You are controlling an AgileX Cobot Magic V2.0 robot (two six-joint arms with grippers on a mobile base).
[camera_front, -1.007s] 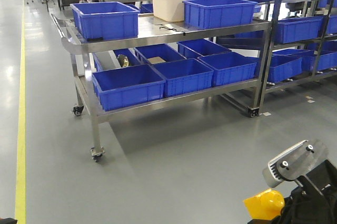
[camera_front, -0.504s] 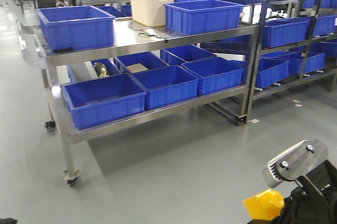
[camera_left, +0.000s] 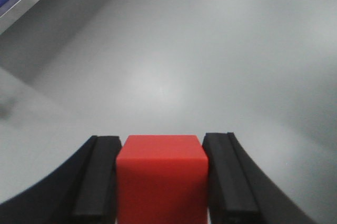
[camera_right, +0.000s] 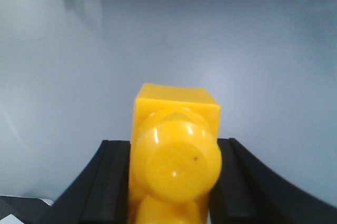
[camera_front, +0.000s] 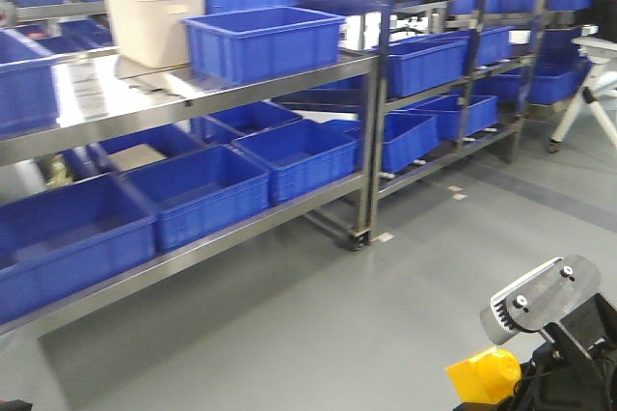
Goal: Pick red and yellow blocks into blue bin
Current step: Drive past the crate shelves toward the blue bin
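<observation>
Between the left fingers, in the left wrist view, the red block is sitting squarely. The two black fingers are pressing against its left and right faces, so they are narrowed onto it and holding it above the grey floor.

In the right wrist view we are seeing the same kind of hold. The right fingers are gripping the sides of the yellow block, whose round studs are facing the camera, with bare floor lying beyond it.

In the front view we are looking at the steel worktop of a shelf cart. The blue bin is standing at the right end of this worktop, close to its front edge. A cream tub is standing just beside it, to its left and further back. A second blue tub, cut off by the picture's left edge, is sitting on the same worktop, and we cannot tell which of the two is the one meant. More blue tubs are filling the lower shelf.

The yellow block is also showing in the bottom right corner of this view, at the end of the right arm. There it is hanging low over the floor, well apart from the worktop and the blue bin.
</observation>
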